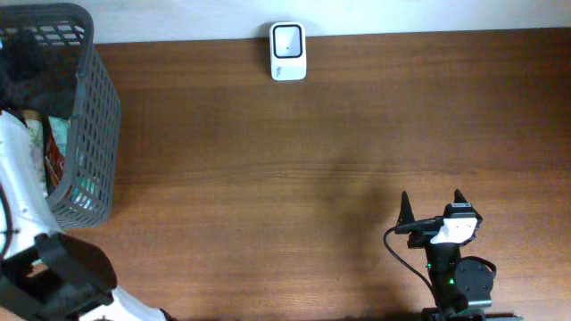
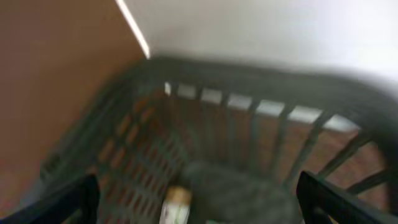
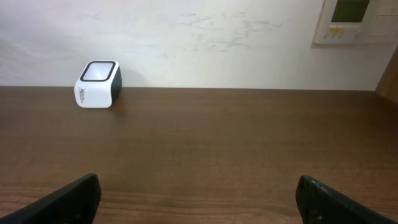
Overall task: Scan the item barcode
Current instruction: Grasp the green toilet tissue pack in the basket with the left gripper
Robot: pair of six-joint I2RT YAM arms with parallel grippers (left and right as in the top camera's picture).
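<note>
Nearest the robot, the right gripper sits low at the front of the brown wooden table, its 2 black fingers spread wide and holding nothing. On the other side, the left gripper hangs over the mouth of the dark grey plastic mesh basket at the table's left edge, jaws likewise wide and empty, pointing mostly forward and only slightly down. That wrist view is blurred, yet a pale packet-like item shows on the basket floor, below the fingers and apart from them; the overhead view glimpses red and green packaging through the mesh; which face carries the barcode I cannot tell. Far across the table, against the pale wall, stands the small white box-shaped scanner with a dark-framed window, well apart from both arms and the basket. As I judge it, the pick is not yet made, and the risks sit in the basket: wide fingers could catch the rim or ribs on the way down; crowded packets could mean 2 come up together; a thin packet could twist out of the grip; a light basket could drag along; fingers closed over the barcode would hide it from the scanner window.
</note>
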